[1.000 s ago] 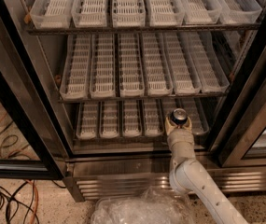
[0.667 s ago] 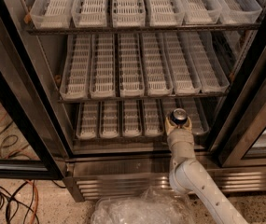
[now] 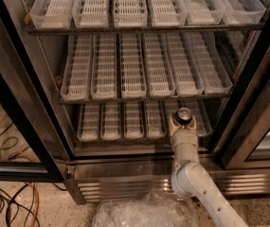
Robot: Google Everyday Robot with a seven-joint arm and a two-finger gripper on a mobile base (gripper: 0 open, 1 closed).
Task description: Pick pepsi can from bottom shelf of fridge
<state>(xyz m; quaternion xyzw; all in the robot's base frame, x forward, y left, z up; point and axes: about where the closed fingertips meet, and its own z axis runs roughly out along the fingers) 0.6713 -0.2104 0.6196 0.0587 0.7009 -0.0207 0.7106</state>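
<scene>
The fridge (image 3: 47, 108) stands open, with rows of white slotted trays on its shelves. On the bottom shelf (image 3: 120, 122), the pepsi can (image 3: 183, 115) shows its silver top and part of its dark blue side, at the front of a right-hand lane. Its blue body is partly hidden. My gripper (image 3: 183, 120) reaches up from the lower right on a white arm. It sits at the front edge of the bottom shelf, and its yellowish fingers (image 3: 173, 125) hug the can on both sides.
The black-framed glass door (image 3: 11, 122) is swung open at the left. A dark frame post (image 3: 253, 98) rises at the right. The steel base with its slatted grille (image 3: 125, 186) is below. Crumpled clear plastic (image 3: 139, 212) and cables (image 3: 6, 200) lie on the floor.
</scene>
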